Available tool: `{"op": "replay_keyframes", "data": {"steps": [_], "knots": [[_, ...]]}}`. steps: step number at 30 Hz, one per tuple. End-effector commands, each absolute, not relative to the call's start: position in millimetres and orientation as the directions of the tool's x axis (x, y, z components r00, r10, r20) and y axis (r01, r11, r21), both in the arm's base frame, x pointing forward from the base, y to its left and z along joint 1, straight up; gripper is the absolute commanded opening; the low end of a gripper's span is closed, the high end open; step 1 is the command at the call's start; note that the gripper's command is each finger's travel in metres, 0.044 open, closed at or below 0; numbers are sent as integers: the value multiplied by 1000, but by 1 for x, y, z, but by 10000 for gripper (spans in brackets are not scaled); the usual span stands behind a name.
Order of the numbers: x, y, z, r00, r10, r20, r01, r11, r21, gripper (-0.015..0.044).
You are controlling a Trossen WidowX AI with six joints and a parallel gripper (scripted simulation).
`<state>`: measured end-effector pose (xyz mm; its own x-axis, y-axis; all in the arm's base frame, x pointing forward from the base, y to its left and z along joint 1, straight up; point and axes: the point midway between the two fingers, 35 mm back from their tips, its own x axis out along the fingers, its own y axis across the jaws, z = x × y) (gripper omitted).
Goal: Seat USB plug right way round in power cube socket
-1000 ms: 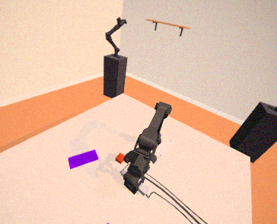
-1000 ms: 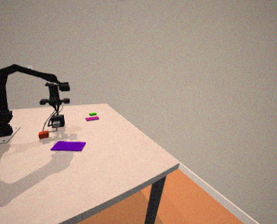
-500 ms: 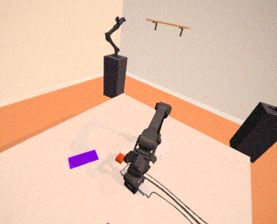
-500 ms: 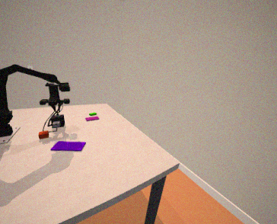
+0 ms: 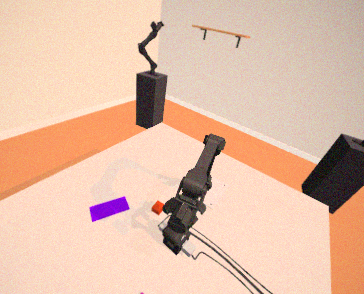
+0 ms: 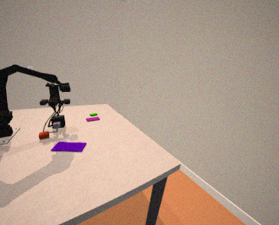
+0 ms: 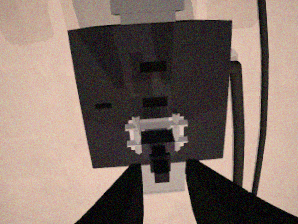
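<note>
The power cube is a dark box, seen from above in the wrist view, with dark slots in its top. A pale collar stands near its lower edge in the wrist view, around a dark rectangular part. A black plug-like piece runs from there towards the fingers. My gripper is slightly open, with a fingertip on either side of that piece and a gap to each. The arm hides most of the cube in the top view. The plug's way round and depth cannot be told.
Pale grey blocks sit beside the cube. Dark cables run past it. An orange-red block and a purple slab lie nearby. Magenta and green pieces lie farther off.
</note>
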<state>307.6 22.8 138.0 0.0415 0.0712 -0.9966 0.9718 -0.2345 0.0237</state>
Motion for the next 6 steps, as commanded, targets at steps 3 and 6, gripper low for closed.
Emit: {"op": "replay_keyframes", "data": {"steps": [3, 6], "knots": [[308, 23, 145, 46, 71, -996, 972, -234, 28, 95], [308, 23, 148, 46, 71, -996, 972, -234, 28, 95]]}}
